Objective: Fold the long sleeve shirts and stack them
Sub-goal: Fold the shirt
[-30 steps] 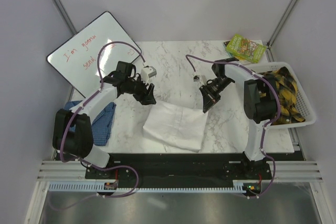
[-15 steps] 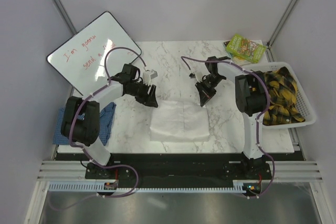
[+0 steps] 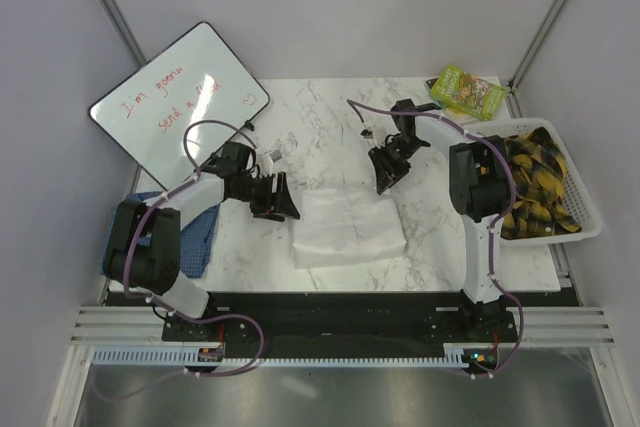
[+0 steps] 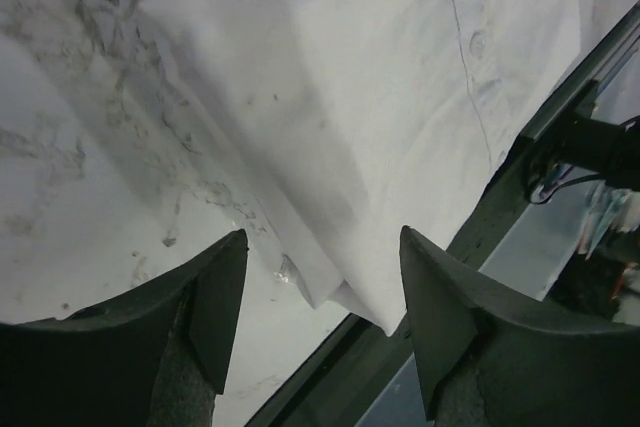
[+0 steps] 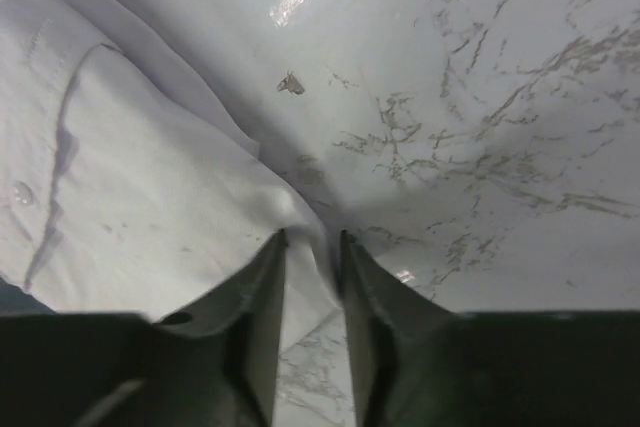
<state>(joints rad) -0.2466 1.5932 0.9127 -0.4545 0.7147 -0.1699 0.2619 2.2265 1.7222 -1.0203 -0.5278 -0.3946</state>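
Note:
The white shirt [image 3: 350,230] lies folded into a rough rectangle on the marble table, between the two arms. My left gripper [image 3: 285,205] is open just off its left edge. In the left wrist view the fingers [image 4: 215,297] are spread wide and the shirt's [image 4: 360,97] folded corner lies ahead between them, untouched. My right gripper [image 3: 383,180] is at the shirt's far right corner. In the right wrist view it [image 5: 312,239] is opening at the edge of the white shirt [image 5: 130,177]. The blue checked shirt [image 3: 197,232] lies at the left table edge, partly under my left arm.
A white basket [image 3: 585,209] holding yellow and black plaid cloth [image 3: 540,182] stands at the right edge. A whiteboard [image 3: 175,97] leans at the back left. A green box [image 3: 467,90] lies at the back right. A black rail [image 3: 340,302] runs along the near edge.
The white shirt, lying askew on the table a second ago, now lies flat and narrower. My left gripper has moved lower and slightly nearer. My right gripper has moved slightly farther away.

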